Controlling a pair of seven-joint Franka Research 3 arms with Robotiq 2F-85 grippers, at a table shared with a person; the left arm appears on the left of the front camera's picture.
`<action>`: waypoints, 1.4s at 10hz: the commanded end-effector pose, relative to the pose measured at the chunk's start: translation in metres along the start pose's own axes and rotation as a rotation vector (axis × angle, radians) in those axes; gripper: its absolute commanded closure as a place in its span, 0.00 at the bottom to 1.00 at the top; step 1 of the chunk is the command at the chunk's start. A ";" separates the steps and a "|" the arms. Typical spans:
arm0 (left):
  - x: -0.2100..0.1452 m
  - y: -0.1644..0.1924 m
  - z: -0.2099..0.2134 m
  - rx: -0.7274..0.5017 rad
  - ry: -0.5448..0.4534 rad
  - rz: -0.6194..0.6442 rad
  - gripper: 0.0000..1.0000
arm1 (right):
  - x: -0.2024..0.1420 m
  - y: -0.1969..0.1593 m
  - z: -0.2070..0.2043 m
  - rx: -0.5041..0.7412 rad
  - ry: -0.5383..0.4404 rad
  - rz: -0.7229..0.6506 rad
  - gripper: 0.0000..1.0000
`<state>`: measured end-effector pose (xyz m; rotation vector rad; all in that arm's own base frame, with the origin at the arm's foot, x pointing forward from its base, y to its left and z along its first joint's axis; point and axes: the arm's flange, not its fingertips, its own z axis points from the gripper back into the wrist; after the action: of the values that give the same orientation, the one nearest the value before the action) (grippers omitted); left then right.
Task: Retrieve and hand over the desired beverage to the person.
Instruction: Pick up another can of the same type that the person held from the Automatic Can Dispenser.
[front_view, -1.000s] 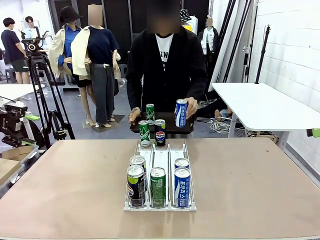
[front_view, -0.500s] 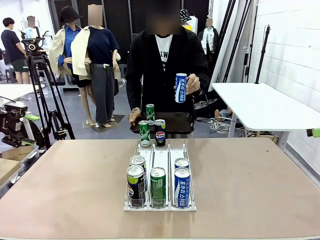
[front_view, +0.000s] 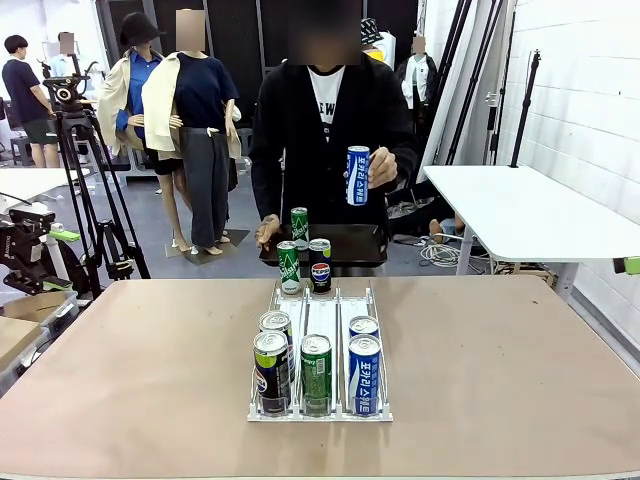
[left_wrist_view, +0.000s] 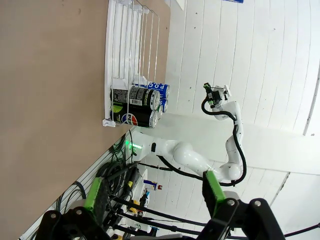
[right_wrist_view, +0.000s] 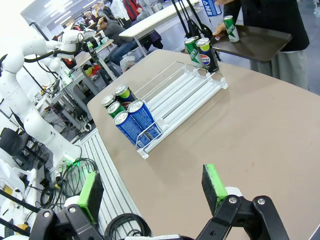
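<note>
Looking along your left gripper (left_wrist_view: 155, 192), you see the fingers spread wide with nothing between the green pads (left_wrist_view: 97, 192). The tabletop (left_wrist_view: 50, 100) and the rack's near cans (left_wrist_view: 137, 105) lie well beyond it.

Front view: the clear three-lane can rack (front_view: 322, 305) sits mid-table.
- Left lane: two black Pepsi cans (front_view: 271, 365) at the near end, one behind the other.
- Middle lane: one green can (front_view: 316, 367).
- Right lane: two blue Pocari Sweat cans (front_view: 364, 374), also one behind the other.

At the rack's far end a green Sprite can (front_view: 289, 267) and a dark Pepsi can (front_view: 320, 265) stand upright side by side.

The person (front_view: 330, 120) stands at the far side of the table. One hand (front_view: 268, 230) grips the edge of a black tray (front_view: 350, 245) held just past the table edge, with another green Sprite can (front_view: 300, 227) upright on it. The other hand (front_view: 381, 168) holds a Pocari Sweat can (front_view: 357, 175) upright at chest height, well above the tray.

Your right gripper (right_wrist_view: 152, 187) is likewise spread wide and empty, above the table's near side and well apart from the rack.
</note>
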<state>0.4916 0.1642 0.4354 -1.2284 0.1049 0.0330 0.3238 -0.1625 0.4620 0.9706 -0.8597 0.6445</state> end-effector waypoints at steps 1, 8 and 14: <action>-0.002 0.000 -0.002 0.007 -0.014 0.000 0.00 | 0.001 0.000 -0.001 0.008 -0.015 0.003 0.00; -0.002 0.000 -0.002 0.007 -0.014 0.000 0.00 | 0.001 0.000 -0.001 0.008 -0.015 0.003 0.00; -0.002 0.000 -0.002 0.007 -0.014 0.000 0.00 | 0.001 0.000 -0.001 0.008 -0.015 0.003 0.00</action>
<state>0.4916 0.1642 0.4354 -1.2283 0.1048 0.0331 0.3238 -0.1625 0.4620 0.9706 -0.8597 0.6445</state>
